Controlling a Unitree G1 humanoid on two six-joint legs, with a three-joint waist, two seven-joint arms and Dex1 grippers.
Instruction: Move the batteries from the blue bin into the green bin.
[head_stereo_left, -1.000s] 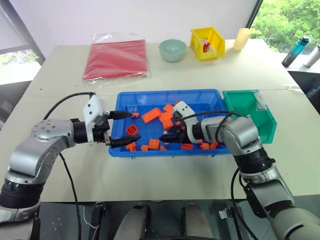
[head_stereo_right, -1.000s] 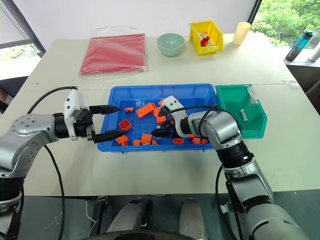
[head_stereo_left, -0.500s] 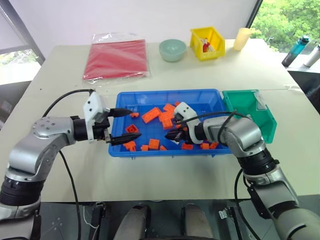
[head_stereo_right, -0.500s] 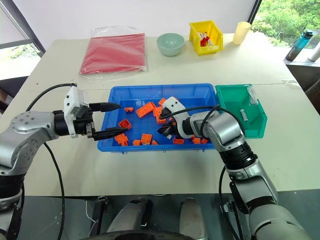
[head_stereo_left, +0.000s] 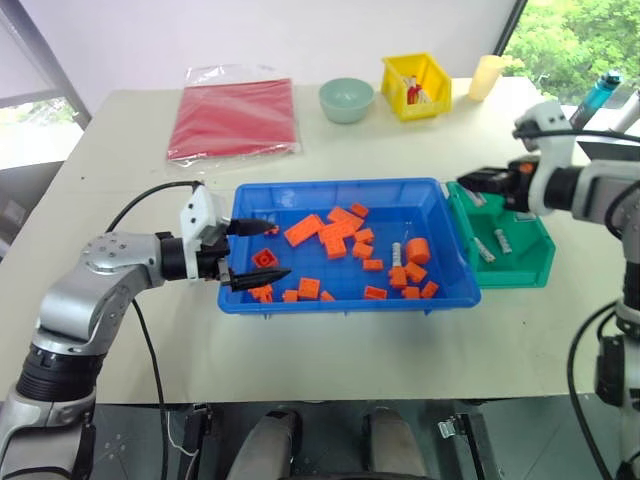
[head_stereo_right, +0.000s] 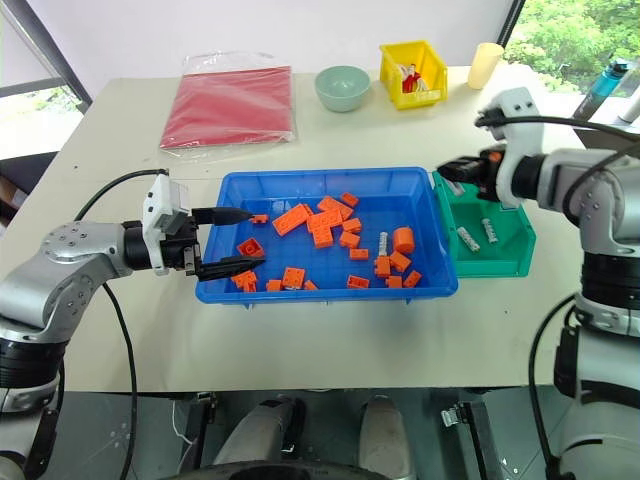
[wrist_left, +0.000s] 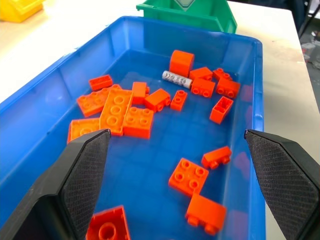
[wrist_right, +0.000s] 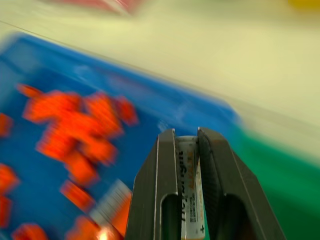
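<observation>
The blue bin (head_stereo_left: 340, 186) holds several orange bricks (head_stereo_left: 302, 229), an orange cylinder (head_stereo_left: 417, 250) and one silver battery (head_stereo_left: 397, 250), which the left wrist view shows among the bricks (wrist_left: 176, 79). My right gripper (head_stereo_left: 468, 183) hovers above the far left corner of the green bin (head_stereo_left: 531, 262), shut on a battery (wrist_right: 188, 190) clamped between its fingers (wrist_right: 161, 165). Two batteries (head_stereo_right: 467, 238) (head_stereo_right: 489, 230) lie inside the green bin. Open and holding nothing, my left gripper (head_stereo_left: 262, 252) sits at the blue bin's left end, just over the rim.
Along the back of the table are a red bag (head_stereo_left: 232, 117), a pale green bowl (head_stereo_left: 346, 100), a yellow bin (head_stereo_left: 414, 85) and a cream cup (head_stereo_left: 486, 76). Bottles (head_stereo_left: 597, 98) stand beyond the table's right edge.
My right gripper shut among the bricks in the blue bin, then rose and swung right to the green bin with a battery. The left gripper stayed put.
</observation>
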